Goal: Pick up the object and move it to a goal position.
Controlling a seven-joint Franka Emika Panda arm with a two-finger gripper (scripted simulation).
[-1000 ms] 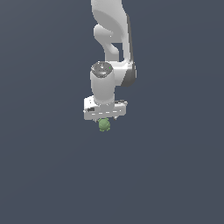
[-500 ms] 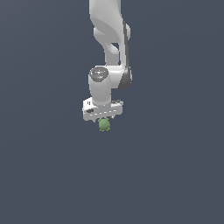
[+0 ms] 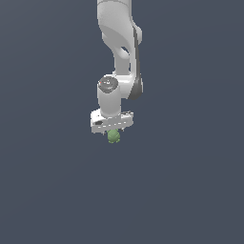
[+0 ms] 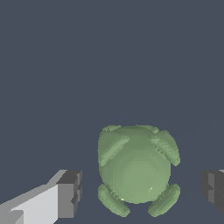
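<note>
The white-grey robot arm point(image 3: 119, 52) comes down from the top edge of the exterior view, a little toward that view's left of centre. Its thick upper links run nearly straight down, bend slightly toward the exterior view's right at a dark-seamed joint, then end in a short round wrist section with a grey cap facing the camera. Below the wrist sits the white crossbar of the gripper point(image 3: 112, 130), lying roughly level and tipped slightly, with the exterior view's left end lower than the right. The whole arm points downward over a plain dark blue-grey ground with no visible edges or markings.

Directly beneath the middle of the crossbar is the object point(image 3: 113, 136), a small dull green ball, much narrower than the bar above it. In the wrist view the object point(image 4: 137, 168) fills the space between the two fingers and shows a rounded, lumpy body with raised ridges near its four corners. A dark pad on the white finger point(image 4: 69, 194) stands on one side of it and the other dark pad point(image 4: 213, 187) on the opposite side. The jaws are apart: a strip of background shows between each pad and the ball, so neither pad touches it.
</note>
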